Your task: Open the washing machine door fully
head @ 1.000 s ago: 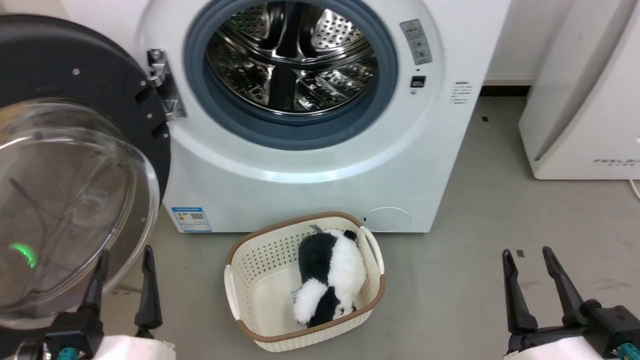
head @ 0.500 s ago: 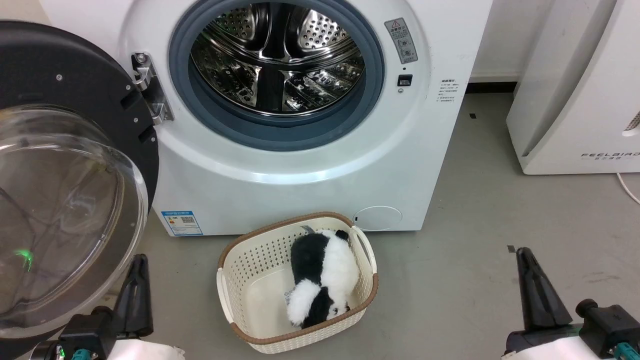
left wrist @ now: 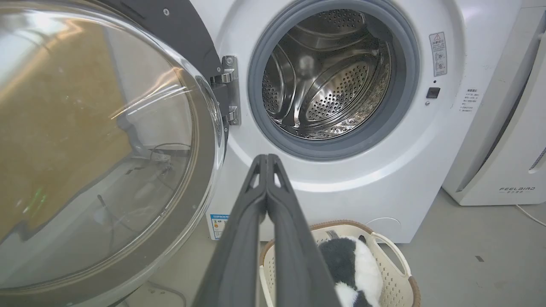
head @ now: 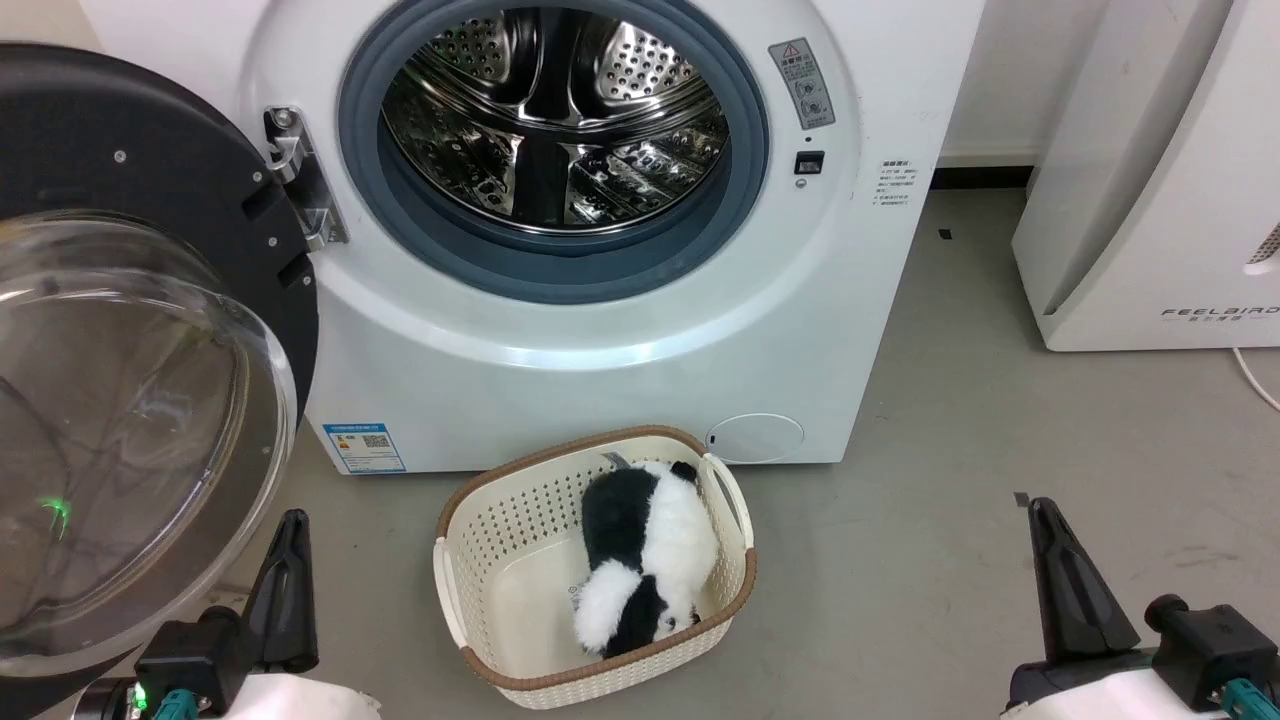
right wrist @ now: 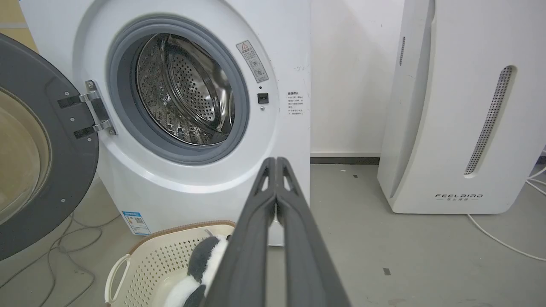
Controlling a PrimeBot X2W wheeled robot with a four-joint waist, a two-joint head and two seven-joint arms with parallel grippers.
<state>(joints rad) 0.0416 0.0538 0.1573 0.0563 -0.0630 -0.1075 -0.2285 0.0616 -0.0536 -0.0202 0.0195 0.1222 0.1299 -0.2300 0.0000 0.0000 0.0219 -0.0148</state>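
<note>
Plush toy [head: 645,545] in basket [head: 508,535], washing machine door [head: 130,130] open, left jaws and right jaws together

Laundry corner: washing machine [head: 600,340], basket [head: 510,520], bare grey floor [head: 950,450].

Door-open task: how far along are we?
Done: the door stands wide open to the left on its hinge, with the drum fully exposed. In hand: nothing. The left end effector and right end effector are both shut, empty and clear of the door. Left: probably nothing, though I cannot tell whether the hinge is at its stop.
</note>
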